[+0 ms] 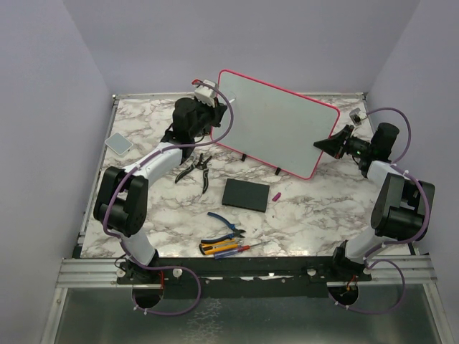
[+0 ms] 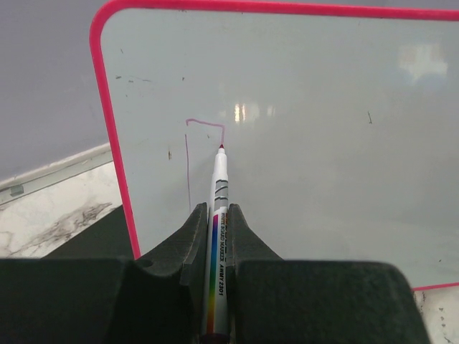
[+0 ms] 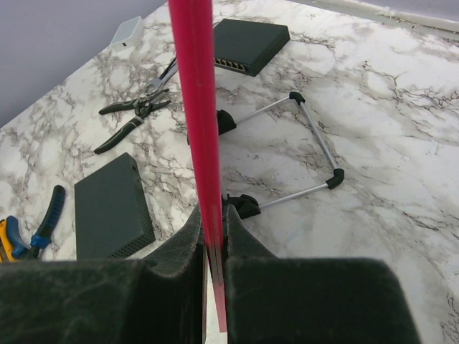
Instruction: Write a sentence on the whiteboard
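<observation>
1. Grey pad [image 1: 118, 142]: lies flat near the table's left edge, well apart from the work and idle.
2. Left gripper [image 2: 217, 211]: fingers pressed together on a marker [image 2: 220, 183]. The barrel lies between the fingers so the tip projects straight at the board.
3. Sentence [image 2: 204, 123]: a few thin pink strokes only, one vertical line and a hooked top, in the board's upper left. The marker tip sits at the end of the hook; actual contact cannot be confirmed. Judged barely begun.
4. Black pliers [image 1: 193, 166]: on the marble, just in front of the board's left corner, unused.
5. Whiteboard [image 1: 287, 129]: stands at the back middle of the table on a wire stand [image 3: 315, 143], leaning back, with its writing face turned toward the arms.
6. Black slab [image 1: 246, 194]: flat in front of the board. Blue-handled pliers [image 1: 226, 223] and screwdrivers [image 1: 226, 247] lie nearer the bases, out of the way.
7. Right gripper [image 3: 213, 215]: clamped on the board's pink frame at its right edge, probably to steady the board against the marker's push.
</observation>
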